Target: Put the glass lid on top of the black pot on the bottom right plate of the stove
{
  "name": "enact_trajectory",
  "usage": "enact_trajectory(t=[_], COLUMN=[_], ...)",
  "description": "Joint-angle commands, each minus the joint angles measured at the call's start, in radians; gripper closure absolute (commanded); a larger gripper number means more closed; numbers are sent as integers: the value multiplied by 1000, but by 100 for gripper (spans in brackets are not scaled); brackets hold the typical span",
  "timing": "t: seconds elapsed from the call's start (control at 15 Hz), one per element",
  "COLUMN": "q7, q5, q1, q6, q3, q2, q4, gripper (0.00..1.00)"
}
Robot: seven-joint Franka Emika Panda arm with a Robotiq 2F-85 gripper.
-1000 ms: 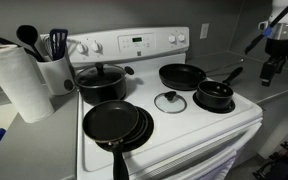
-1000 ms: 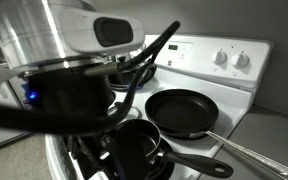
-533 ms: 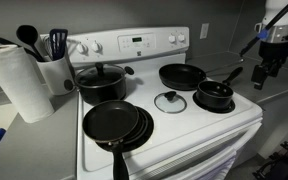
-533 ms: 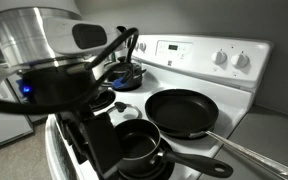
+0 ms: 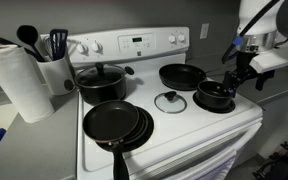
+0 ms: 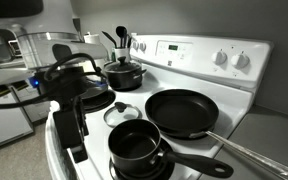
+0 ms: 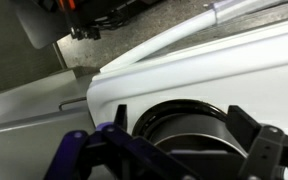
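Grey tabletop [image 5: 39,140] flanks the stove [image 5: 184,135], and its white top carries everything you are working with. In both exterior views the glass lid [image 5: 170,101] lies flat on the stove top near the front middle. It is just beside the black pot [image 5: 213,96] but apart from it, and nothing touches its knob. The black pot sits on the front burner on the side where your arm comes in, its long handle angled up and away. Behind it lies a frying pan [image 5: 182,75]. A two-handled pot [image 5: 101,80] and a stack of frying pans [image 5: 117,125] fill the other half.

Your tool [image 5: 242,78] hangs just past the black pot's outer edge and above it, holding nothing. There it is small and dark against the tabletop, and you cannot read how its jaws stand. In an exterior view it is a blurred dark mass [image 6: 74,130] that hides the stove's front corner.

In the wrist view two fingers [image 7: 79,155] rise from the bottom edge, spread wide, with the pot's rim showing between them. Their tips stand apart in full view, so the tool looks released rather than clenched.
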Motion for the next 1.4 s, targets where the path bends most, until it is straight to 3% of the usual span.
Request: enact_trajectory(t=[0.0,0.13,0.2,0.73,1.0,1.33], q7=[205,313,247,355,657,921], q5=[59,92,52,33,1,20], q1=[4,25,38,41,43,122], q6=[29,11,18,54,105,96], q3=[20,18,-3,0,20,3], q2=[144,169,119,214,329,493], q4=[95,131,82,135,204,367], gripper=[0,0,0,0,0,0])
